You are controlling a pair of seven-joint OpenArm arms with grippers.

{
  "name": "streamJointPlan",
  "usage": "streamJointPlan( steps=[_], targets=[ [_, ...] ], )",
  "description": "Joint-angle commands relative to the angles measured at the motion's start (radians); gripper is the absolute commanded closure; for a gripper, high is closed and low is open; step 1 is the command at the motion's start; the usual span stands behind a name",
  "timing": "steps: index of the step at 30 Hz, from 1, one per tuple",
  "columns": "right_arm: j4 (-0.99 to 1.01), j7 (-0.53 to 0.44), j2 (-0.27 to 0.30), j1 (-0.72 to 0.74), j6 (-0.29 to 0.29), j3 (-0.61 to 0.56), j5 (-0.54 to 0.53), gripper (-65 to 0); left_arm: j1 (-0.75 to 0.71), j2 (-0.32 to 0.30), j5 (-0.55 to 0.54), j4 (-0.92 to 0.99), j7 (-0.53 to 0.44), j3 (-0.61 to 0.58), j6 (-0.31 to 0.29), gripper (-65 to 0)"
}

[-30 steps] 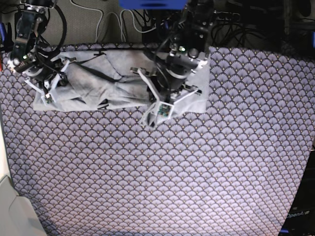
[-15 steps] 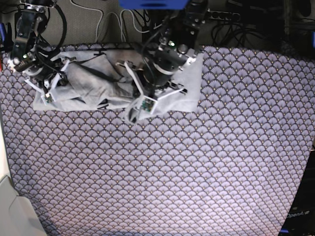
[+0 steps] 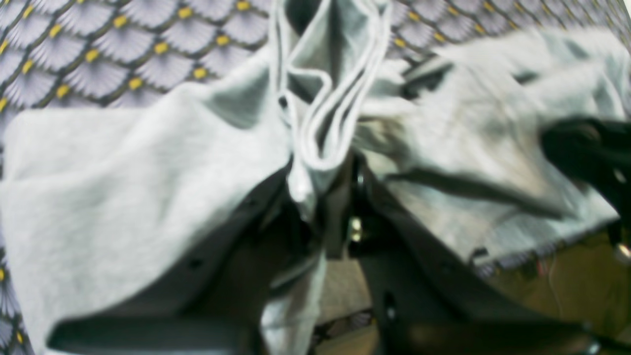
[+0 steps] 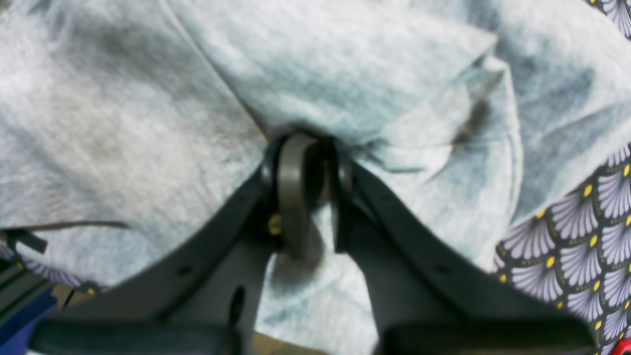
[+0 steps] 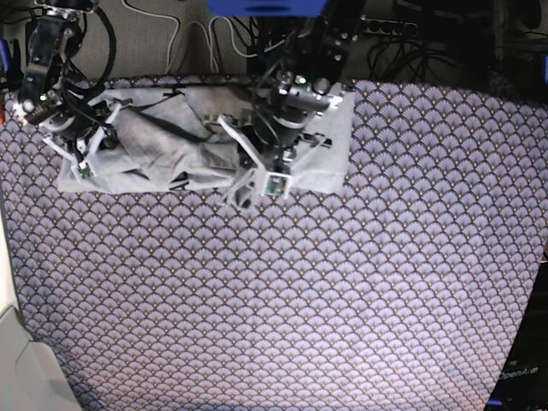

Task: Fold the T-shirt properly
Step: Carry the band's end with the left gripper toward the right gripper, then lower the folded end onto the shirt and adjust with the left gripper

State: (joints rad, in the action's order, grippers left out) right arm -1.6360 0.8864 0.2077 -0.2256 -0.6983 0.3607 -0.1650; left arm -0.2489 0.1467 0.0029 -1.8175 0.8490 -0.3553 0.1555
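Patterned tabletop [image 5: 342, 282]; both tools, left tool [image 3: 320, 197] and right tool [image 4: 308, 167], clamped on T-shirt [image 5: 163, 145]. I fear bunched cloth slipping mid-fold.

I see a table covered by a purple-grey scallop-patterned tablecloth [image 5: 342, 282]. Directly on it, along the far edge, lies the light-grey T-shirt [image 5: 163, 145], rumpled and bunched, its right portion flatter against the cloth.
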Motion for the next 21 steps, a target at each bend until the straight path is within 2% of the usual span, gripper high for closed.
streamJointPlan(
  steps=[1,7,16,18,21],
  targets=[
    [0.000,0.035,0.011,-0.007,0.000,0.002,0.026,-6.9,0.004,0.010,-0.004,-0.015,-0.020,-0.003,0.011,-0.4],
    [0.000,0.035,0.006,-0.007,0.000,0.002,0.026,-6.9,0.004,0.010,-0.074,-0.017,-0.018,-0.004,0.026,-0.5],
    [0.000,0.035,0.006,-0.008,0.000,0.002,0.026,-6.9,0.010,0.010,-0.083,-0.017,-0.020,-0.026,0.023,-1.0],
    [0.000,0.035,0.006,-0.010,0.000,0.002,0.026,-6.9,0.010,0.010,-0.083,-0.018,-0.020,-0.032,0.023,-5.3],
    [0.000,0.035,0.006,-0.014,0.000,0.002,0.026,-6.9,0.010,0.010,-0.083,-0.023,-0.015,-0.037,0.023,-17.6]
  ],
)
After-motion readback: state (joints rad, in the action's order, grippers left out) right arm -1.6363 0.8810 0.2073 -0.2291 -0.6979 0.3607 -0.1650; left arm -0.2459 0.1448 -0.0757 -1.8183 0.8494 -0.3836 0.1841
